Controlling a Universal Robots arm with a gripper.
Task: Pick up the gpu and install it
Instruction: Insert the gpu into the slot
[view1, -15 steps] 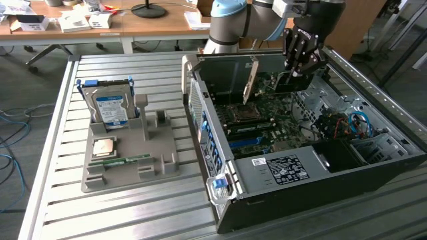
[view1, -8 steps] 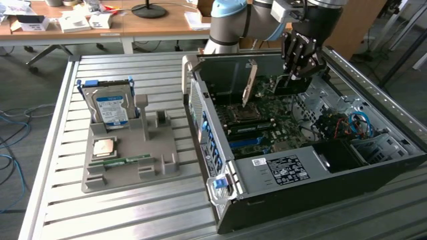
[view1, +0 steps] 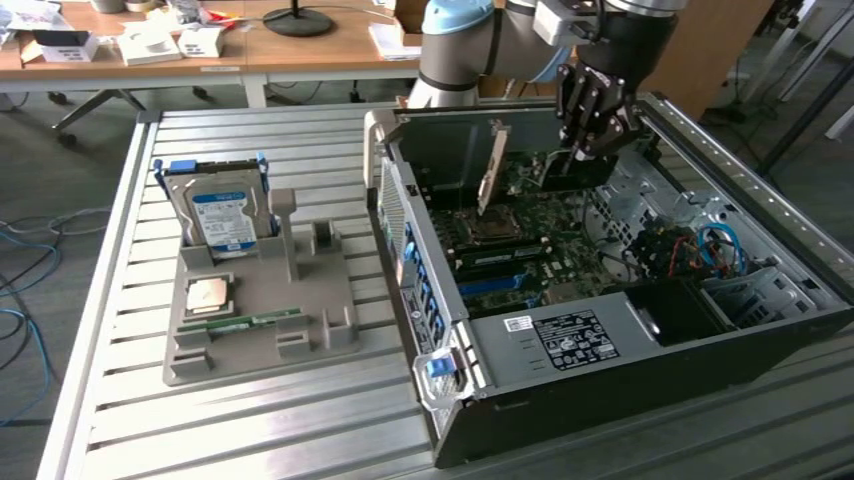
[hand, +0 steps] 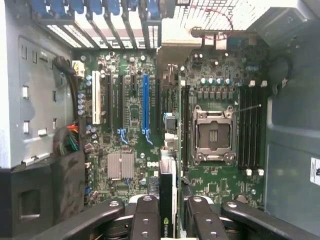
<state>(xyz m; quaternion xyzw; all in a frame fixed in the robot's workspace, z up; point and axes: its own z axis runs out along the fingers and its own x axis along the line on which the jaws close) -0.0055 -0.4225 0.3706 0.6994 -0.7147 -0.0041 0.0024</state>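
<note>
Near the surface's (view1: 134, 420) edge on the exterior view's left, the hard drive (view1: 220, 215) stands in its tray (view1: 320, 335). Toward the opposite edge, inside the open case (view1: 641, 400), our hand (view1: 587, 152) (hand: 169, 212) pinches the gpu (view1: 547, 172) (hand: 167, 187) on edge over the motherboard (hand: 132, 115), we think to meet a slot squarely.

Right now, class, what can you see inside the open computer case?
Inside the computer case lies a green motherboard with an empty processor socket and a blue slot, and the gpu is held in the gripper. The board directly beneath the gpu is covered.
</note>
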